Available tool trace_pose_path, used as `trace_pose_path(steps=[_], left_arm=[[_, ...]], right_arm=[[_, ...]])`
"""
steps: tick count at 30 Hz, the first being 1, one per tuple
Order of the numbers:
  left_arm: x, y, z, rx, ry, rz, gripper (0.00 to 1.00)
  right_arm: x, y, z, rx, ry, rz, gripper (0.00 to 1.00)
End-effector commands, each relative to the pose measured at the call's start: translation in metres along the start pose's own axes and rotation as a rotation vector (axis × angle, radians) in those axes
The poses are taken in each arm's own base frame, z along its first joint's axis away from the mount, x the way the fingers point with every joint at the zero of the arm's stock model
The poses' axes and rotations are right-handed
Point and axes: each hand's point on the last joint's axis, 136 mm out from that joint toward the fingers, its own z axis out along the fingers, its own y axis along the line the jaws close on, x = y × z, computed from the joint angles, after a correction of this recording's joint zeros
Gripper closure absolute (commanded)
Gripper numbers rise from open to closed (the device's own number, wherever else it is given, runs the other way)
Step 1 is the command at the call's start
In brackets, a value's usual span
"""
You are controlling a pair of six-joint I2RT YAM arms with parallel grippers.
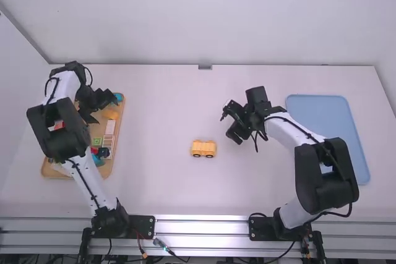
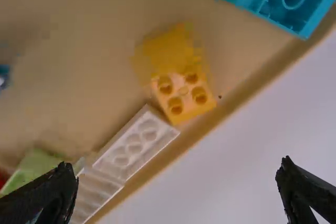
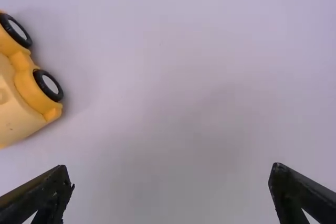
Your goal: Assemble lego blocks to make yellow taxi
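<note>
Left gripper (image 2: 177, 166), fingers wide, over tray (image 1: 119, 129) at nine o'clock from wheeled yellow base (image 1: 203, 148); yellow pieces (image 2: 184, 90), seemingly two, unfitted. Base on table; upper assembly outstanding. Right gripper (image 3: 170, 168), fingers wide, at one o'clock from base.

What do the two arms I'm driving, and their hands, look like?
The left arm and right arm match: smooth white links, bulky black joints, and thin black cables along the links. A flat black plate sits at each base. The left hand and right hand are black, each with two tapering fingers.
</note>
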Motion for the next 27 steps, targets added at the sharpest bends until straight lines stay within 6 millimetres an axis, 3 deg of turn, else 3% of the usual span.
trace_pose_path(steps=[1,6,19,21,23,24,27], left_arm=[[0.008,-0.008,0.015,0.028,0.041,-0.022,0.01],[-0.005,0.013,0.029,-0.064,-0.03,-0.109,0.01],[-0.025,0.009,0.039,-0.032,-0.121,-0.049,0.01],[-0.027,0.007,0.041,-0.024,-0.129,-0.006,0.07],[-0.029,0.007,0.04,-0.021,-0.136,-0.009,0.18],[-0.029,0.007,0.042,-0.02,-0.14,-0.006,0.29],[-0.029,0.005,0.044,-0.017,-0.144,-0.005,0.34]], right_arm=[[-0.008,-0.007,-0.005,0.021,-0.02,-0.003,0.01],[-0.009,-0.008,-0.005,0.025,-0.024,-0.005,0.01],[-0.009,-0.008,-0.005,0.025,-0.023,-0.028,0.01],[-0.009,-0.008,-0.005,0.025,-0.024,-0.028,0.01],[-0.009,-0.008,-0.005,0.025,-0.024,-0.028,0.01],[-0.009,-0.008,-0.005,0.025,-0.024,-0.028,0.01],[-0.009,-0.008,-0.005,0.025,-0.023,-0.028,0.01]])
